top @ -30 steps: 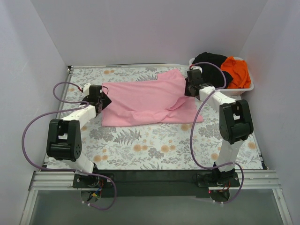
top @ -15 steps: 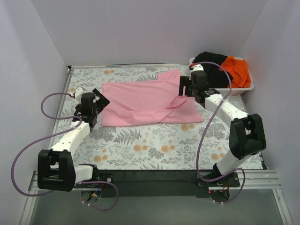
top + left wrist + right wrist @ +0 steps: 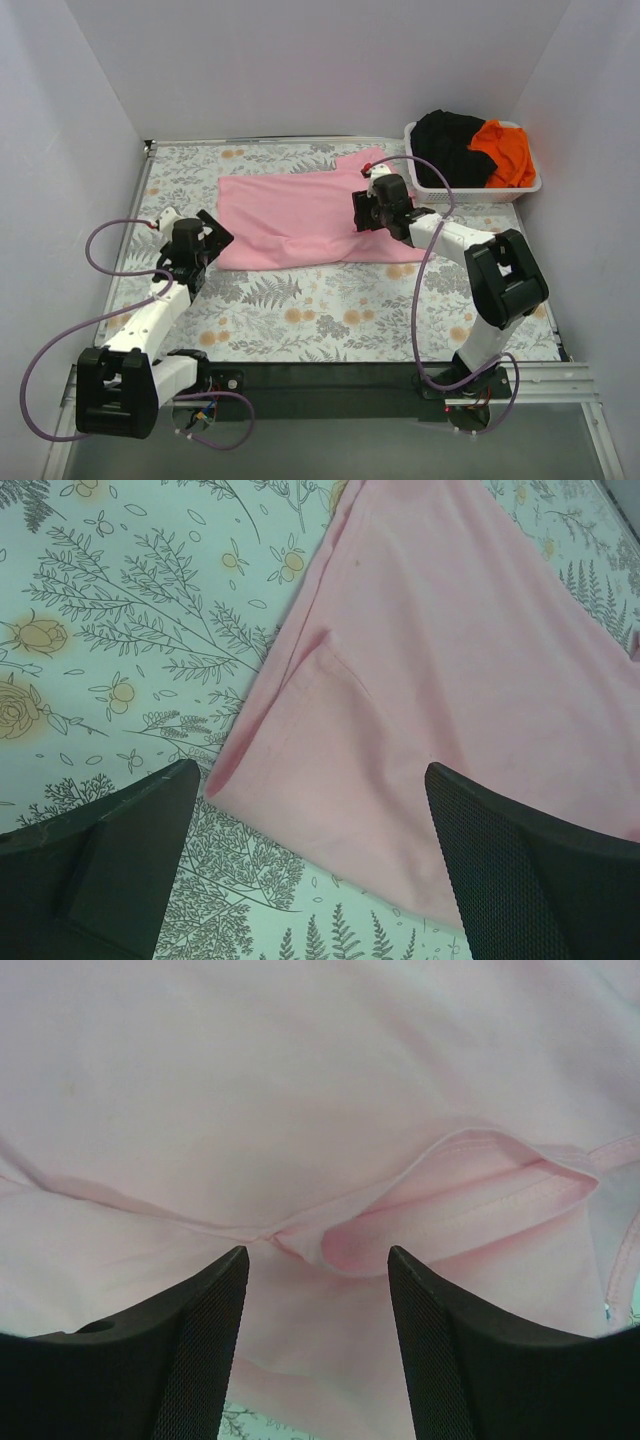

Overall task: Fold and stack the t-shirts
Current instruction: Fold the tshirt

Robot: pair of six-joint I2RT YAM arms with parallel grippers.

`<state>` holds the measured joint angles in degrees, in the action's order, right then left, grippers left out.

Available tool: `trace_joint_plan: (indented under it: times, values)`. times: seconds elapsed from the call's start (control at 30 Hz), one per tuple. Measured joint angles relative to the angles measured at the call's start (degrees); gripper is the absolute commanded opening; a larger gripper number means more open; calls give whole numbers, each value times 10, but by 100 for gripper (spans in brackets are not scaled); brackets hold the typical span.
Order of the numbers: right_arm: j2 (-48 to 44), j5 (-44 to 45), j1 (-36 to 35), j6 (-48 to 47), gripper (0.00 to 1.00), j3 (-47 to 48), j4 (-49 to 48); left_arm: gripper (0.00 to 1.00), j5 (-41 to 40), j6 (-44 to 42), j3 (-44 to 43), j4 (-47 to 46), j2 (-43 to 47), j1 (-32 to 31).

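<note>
The light pink t-shirt (image 3: 300, 215) lies folded over on the flowered table, its lower left corner (image 3: 225, 780) in the left wrist view. My left gripper (image 3: 205, 240) hangs open just off that corner, holding nothing; its fingers (image 3: 120, 840) frame the cloth edge. Over the shirt's right part my right gripper (image 3: 362, 208) stands open above a raised fold (image 3: 440, 1200), nothing between its fingers (image 3: 195, 1330). A black t-shirt (image 3: 450, 145) and an orange t-shirt (image 3: 503, 150) lie in the basket.
The white lattice basket (image 3: 528, 187) stands at the back right corner, close to the right wall. White walls enclose the table on three sides. The flowered table cover (image 3: 330, 310) stretches in front of the pink shirt down to the arm bases.
Both grippers have let go of the pink shirt and opened. The left arm has pulled back toward the near left. The right gripper has swung left, from the basket side onto the shirt.
</note>
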<state>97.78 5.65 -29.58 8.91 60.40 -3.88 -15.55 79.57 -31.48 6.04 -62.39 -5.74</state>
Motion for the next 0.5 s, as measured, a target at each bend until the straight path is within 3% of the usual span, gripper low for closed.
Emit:
trace_joint_plan:
  times: [0.5]
  values:
    - [62, -9, 3, -16, 40, 44, -6, 87, 6, 2, 2, 3, -2, 0]
